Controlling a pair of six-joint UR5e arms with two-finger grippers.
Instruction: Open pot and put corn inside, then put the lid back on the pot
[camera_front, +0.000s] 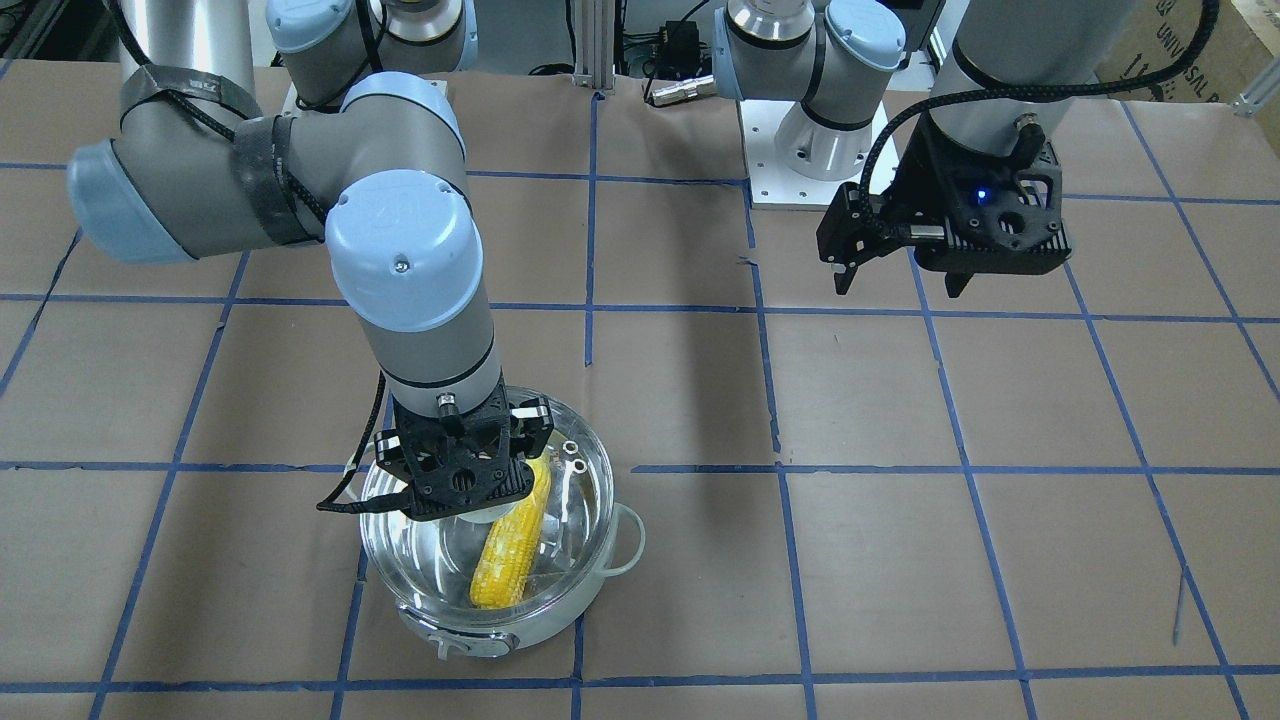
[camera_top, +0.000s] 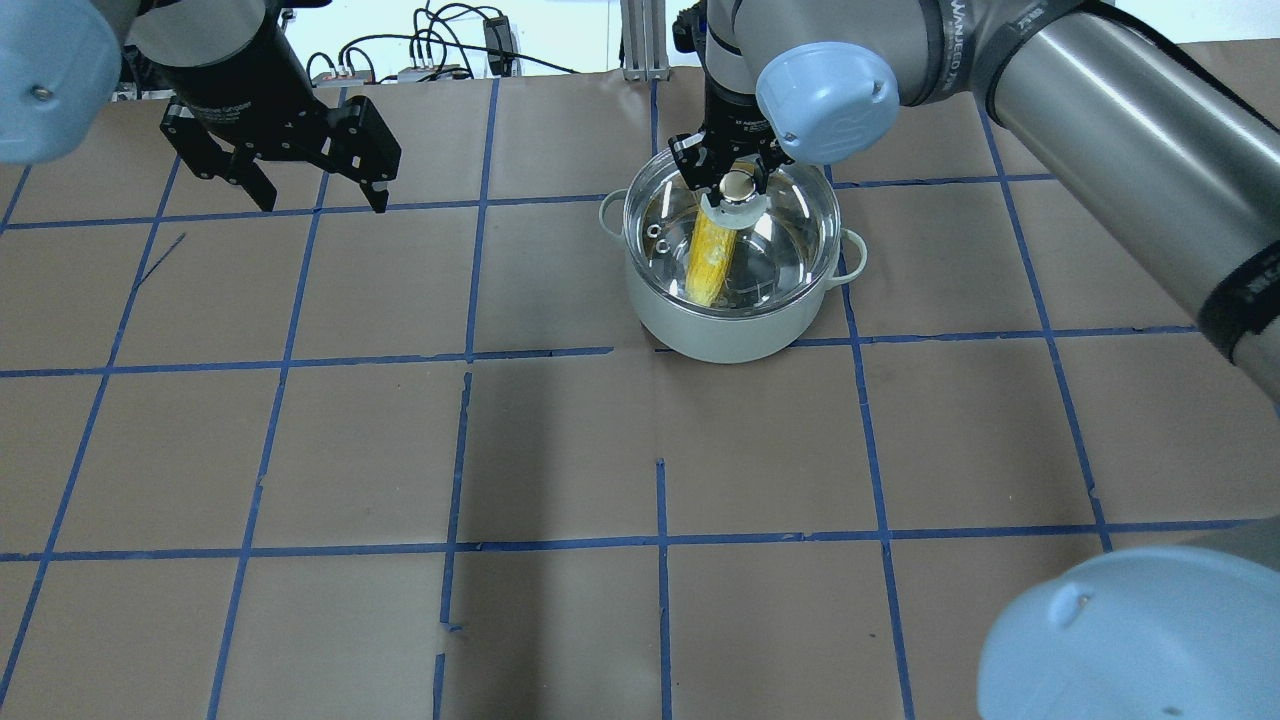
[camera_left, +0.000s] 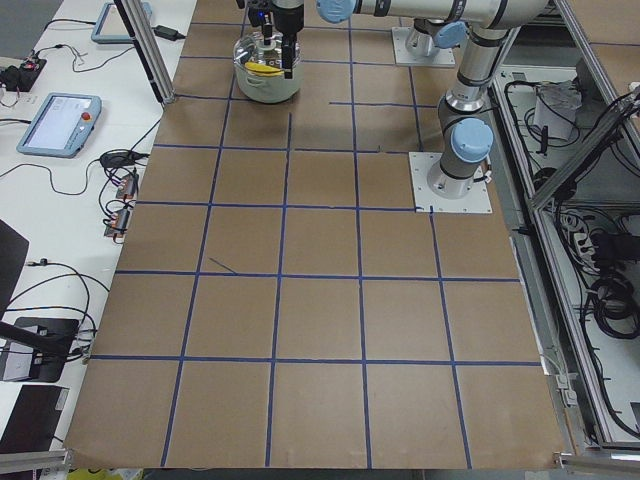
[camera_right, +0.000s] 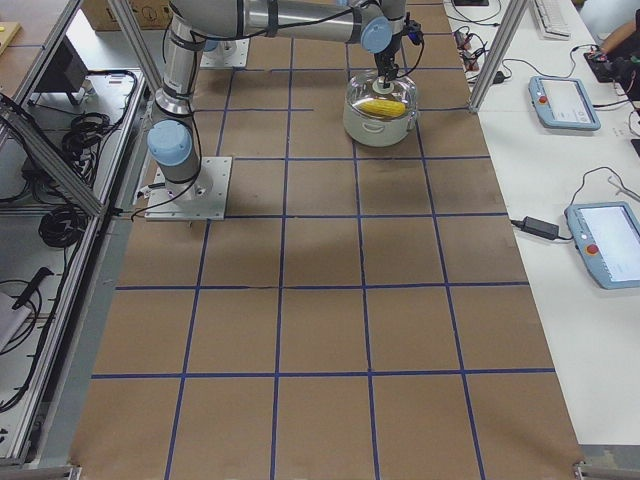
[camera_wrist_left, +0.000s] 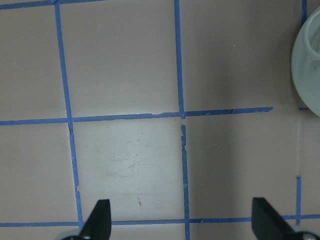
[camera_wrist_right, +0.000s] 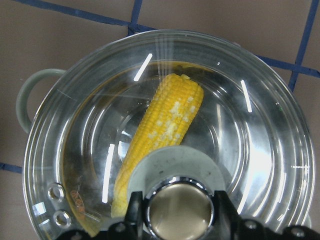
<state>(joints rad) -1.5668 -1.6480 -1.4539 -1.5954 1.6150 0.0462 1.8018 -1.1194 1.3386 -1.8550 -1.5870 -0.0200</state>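
Paper of a brown colour is covering the table (camera_front: 900, 560), and it is being crossed by blue tape lines (camera_front: 900, 468) in a grid. Nearest the front-facing camera, the pot (camera_front: 560, 625) is standing on this paper, with its control tab (camera_front: 465, 643) being turned towards that camera and one loop handle (camera_front: 632, 540) being shown at the side. Inside it the corn (camera_front: 505, 560) is lying slantwise across the steel floor and is being seen through the glass. The lid (camera_front: 585, 500) is sitting over the pot's rim and covering the corn; its two vent rings (camera_front: 574, 456) are being shown near the far edge. Just behind the corn, the knob (camera_top: 738, 186) is being clasped by the right gripper (camera_wrist_right: 178, 212), which is pointing straight down. In the right wrist view its fingers (camera_wrist_right: 134, 210) are pressing against both sides of the knob, so the jaws are clenched on the lid. Farther back and well apart from the pot, the left gripper (camera_front: 900, 288) is hovering above the paper, its jaws being spread wide and empty. In the left wrist view only a curved piece of the pot's pale wall is being caught at the right edge. Farthest off, the left arm's base (camera_front: 815, 150) is being shown at the table's back.
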